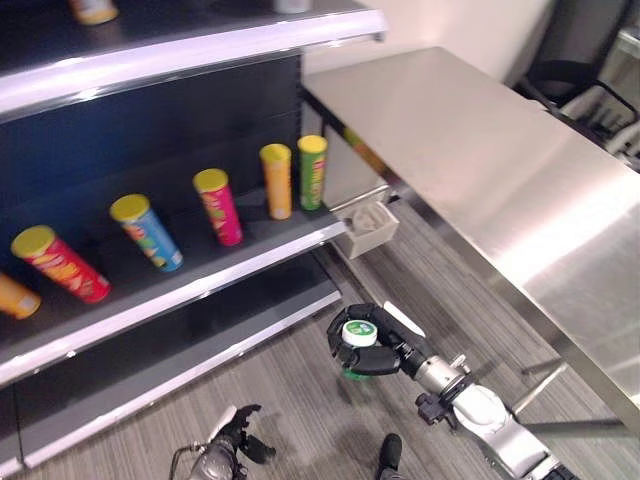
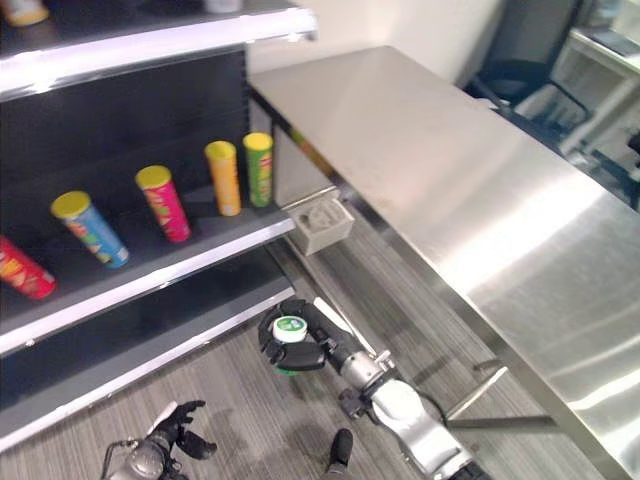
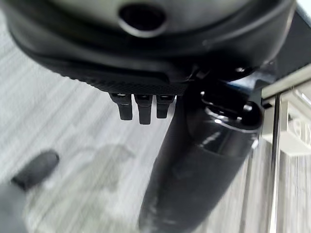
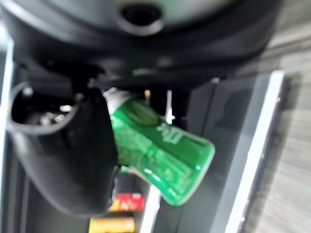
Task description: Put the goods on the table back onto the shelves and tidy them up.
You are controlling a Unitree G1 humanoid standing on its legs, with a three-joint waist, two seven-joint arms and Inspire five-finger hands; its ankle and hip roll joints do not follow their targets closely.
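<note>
Fingers of right hand (image 1: 372, 350) wrap green can (image 4: 163, 158) over floor beside shelf edge (image 1: 215, 285).

The long brushed-steel table (image 1: 520, 180) shines smooth; the dark matt shelf boards (image 1: 190, 270) carry glossy metal edge strips. The green can (image 4: 160, 155) looks glossy, the grey floor (image 1: 290, 400) matt and grained.

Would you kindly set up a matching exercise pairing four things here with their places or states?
Things:
1. green can
2. left hand
3. blue tube
4. table

Places or states:
A. stands on the shelf
B. bare steel top
C. gripped in the right hand
D. low over the floor, holding nothing

Pairs: 1-C, 2-D, 3-A, 4-B
</note>
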